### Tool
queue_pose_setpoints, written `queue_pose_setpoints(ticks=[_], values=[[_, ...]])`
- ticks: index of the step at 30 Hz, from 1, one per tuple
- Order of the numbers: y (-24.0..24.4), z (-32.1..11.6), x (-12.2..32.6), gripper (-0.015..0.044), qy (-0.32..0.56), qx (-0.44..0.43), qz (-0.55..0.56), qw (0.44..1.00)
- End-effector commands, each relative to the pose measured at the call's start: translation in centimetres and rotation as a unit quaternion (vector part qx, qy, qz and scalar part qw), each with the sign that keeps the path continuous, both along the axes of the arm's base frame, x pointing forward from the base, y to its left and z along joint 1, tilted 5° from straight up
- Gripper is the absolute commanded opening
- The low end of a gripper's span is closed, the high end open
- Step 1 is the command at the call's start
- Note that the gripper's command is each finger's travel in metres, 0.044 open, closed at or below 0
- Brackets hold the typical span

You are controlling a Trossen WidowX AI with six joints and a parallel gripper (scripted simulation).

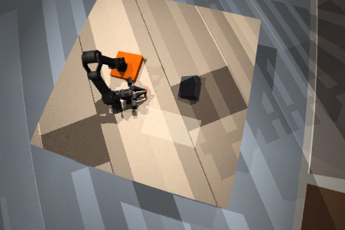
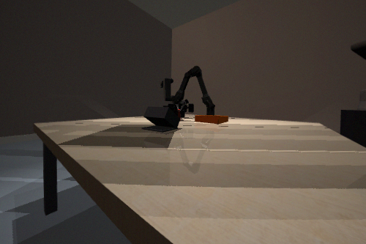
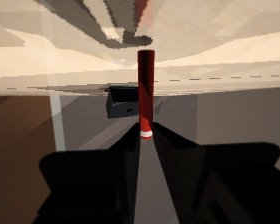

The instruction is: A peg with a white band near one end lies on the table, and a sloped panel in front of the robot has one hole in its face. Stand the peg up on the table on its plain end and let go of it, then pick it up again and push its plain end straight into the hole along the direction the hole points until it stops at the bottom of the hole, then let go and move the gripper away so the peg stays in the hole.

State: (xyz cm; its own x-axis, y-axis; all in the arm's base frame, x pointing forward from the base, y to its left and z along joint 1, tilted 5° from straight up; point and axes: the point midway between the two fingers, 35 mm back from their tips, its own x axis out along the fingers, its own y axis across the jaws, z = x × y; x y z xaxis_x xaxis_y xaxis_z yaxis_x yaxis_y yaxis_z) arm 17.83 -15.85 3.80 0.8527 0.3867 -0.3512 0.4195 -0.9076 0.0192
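Peg [image 1: 145,90] [image 2: 178,113] [image 3: 146,90] stands roughly upright on the robot's side of the sloped panel [image 1: 188,91] [image 2: 161,115] [image 3: 119,108], its banded end pinched between the pincer's [image 1: 145,92] [image 2: 179,111] [image 3: 147,128] nearly closed fingers, plain end pointing down, though table contact I cannot tell.

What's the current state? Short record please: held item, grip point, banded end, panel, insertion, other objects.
held item: red cylindrical peg with a white band, between the jaws
grip point: near the banded end
banded end: at the jaws; plain end extends away from them
panel: dark block with a sloped face, one hole in the face
insertion: not done; peg outside the hole
other objects: flat orange square slab at the arm's base
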Motion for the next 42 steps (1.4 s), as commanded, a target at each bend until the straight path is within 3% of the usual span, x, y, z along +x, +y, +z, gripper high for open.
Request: queue_pose_setpoints(ticks=[1,42], values=[[-0.03,-0.11,-0.07,0.0051,0.001,-0.001,0.001,1.0],[-0.26,-0.65,-0.49,0.0051,-0.005,0.012,-0.005,1.0]])
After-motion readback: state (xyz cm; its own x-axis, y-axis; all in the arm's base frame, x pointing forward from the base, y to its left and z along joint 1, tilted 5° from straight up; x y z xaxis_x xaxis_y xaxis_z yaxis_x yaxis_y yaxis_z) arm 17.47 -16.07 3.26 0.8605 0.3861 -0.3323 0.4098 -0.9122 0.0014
